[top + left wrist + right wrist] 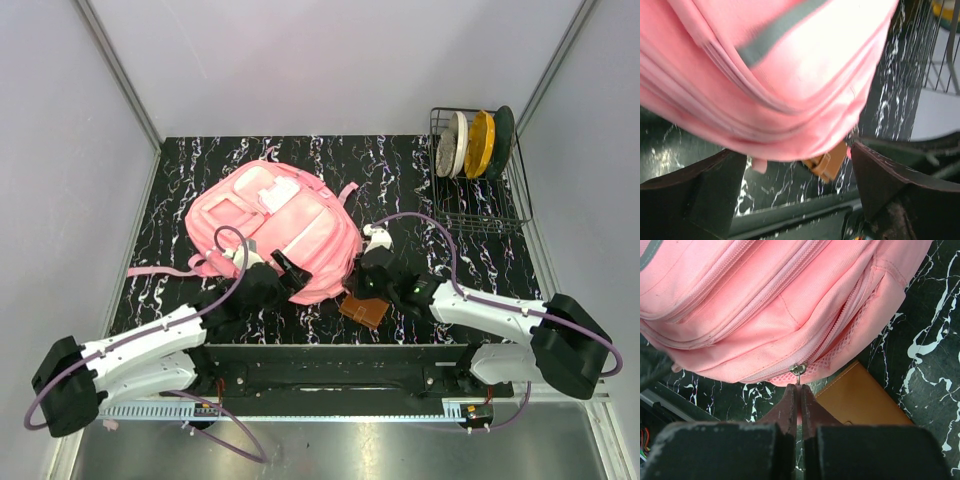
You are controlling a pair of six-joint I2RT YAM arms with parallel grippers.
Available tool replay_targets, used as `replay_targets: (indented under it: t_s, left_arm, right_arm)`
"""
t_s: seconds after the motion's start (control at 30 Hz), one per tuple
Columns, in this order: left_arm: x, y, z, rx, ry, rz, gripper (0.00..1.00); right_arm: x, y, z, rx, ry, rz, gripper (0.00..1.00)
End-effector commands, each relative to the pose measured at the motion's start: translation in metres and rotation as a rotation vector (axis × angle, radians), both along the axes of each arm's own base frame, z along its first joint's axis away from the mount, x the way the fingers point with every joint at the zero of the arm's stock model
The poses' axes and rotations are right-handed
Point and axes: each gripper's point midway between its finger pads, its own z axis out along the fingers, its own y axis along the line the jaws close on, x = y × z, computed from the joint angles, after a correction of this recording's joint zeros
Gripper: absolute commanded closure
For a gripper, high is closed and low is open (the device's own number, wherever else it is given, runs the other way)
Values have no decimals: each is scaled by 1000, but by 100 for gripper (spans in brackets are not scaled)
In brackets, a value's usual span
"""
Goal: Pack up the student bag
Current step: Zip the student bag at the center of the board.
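The pink student bag (270, 225) lies flat in the middle of the black marbled table. My right gripper (360, 278) is at the bag's near right corner. In the right wrist view it (799, 388) is shut on the pink pull hanging from the metal zipper slider (799, 369) of the bag (765, 305). My left gripper (285, 270) is open at the bag's near edge. In the left wrist view its jaws (795, 165) stand wide apart, with the bag's edge (790, 75) just beyond and above them.
A brown flat wallet-like item (364, 310) lies on the table partly under the bag's near corner; it also shows in the right wrist view (860, 400) and the left wrist view (827, 162). A wire dish rack (478, 200) with plates stands at the back right.
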Motion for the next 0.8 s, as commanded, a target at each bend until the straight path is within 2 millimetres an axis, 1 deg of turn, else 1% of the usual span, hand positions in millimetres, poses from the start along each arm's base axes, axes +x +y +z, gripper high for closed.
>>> replay_targets:
  t_s: [0.0,0.07,0.1,0.13,0.17,0.2,0.23,0.27,0.3,0.33,0.37,0.43,0.47,0.5,0.53,0.57,0.6,0.63,0.67,0.7,0.77]
  left_arm:
    - [41,4,16,-139,-83,106,17]
    - [49,10,16,-107,-110,87,28]
    - [56,17,20,-101,-121,103,32]
    - [56,16,21,-75,-139,57,39]
    - [57,17,22,-57,-146,41,44]
    - [61,18,29,-40,-154,37,49]
    - [62,19,28,14,-170,2,73]
    - [61,24,24,63,-157,-11,81]
    - [66,26,31,110,-177,-33,86]
    - [67,28,32,138,-184,-54,100]
    - [73,37,38,167,-188,-47,100]
    - [78,44,44,216,-216,-113,100]
    - [86,61,48,234,-209,-82,100]
    - [85,63,51,243,-222,-138,100]
    - [86,71,49,251,-210,-142,100]
    - [92,89,50,250,-208,-103,100]
    - [90,89,50,223,-210,-149,100]
    - [92,94,49,203,-208,-151,100]
    - [97,109,47,188,-196,-111,100]
    - [94,105,49,152,-205,-151,100]
    - [96,111,48,142,-196,-153,100]
  right_arm:
    - [-5,11,21,46,-39,44,100]
    - [-8,12,21,39,-43,58,100]
    - [-10,13,21,40,-42,64,100]
    - [-11,14,20,36,-43,73,100]
    - [-12,15,20,34,-43,77,100]
    - [-13,17,20,36,-45,88,100]
    - [-17,21,18,29,-43,105,100]
    - [-17,23,20,27,-54,113,100]
    - [-19,25,20,21,-56,120,100]
    - [-23,29,21,18,-58,134,100]
    - [-25,31,22,18,-67,143,100]
    - [-30,34,23,16,-73,156,100]
    - [-30,34,23,13,-75,155,100]
    - [-31,34,23,13,-74,160,100]
    - [-32,34,23,13,-75,164,100]
    - [-32,33,22,9,-76,161,100]
    - [-32,33,22,9,-79,161,100]
    - [-31,32,18,-1,-79,157,100]
    - [-29,32,16,-12,-80,153,100]
    - [-28,31,14,-23,-79,146,100]
    - [-25,31,4,-75,-69,144,100]
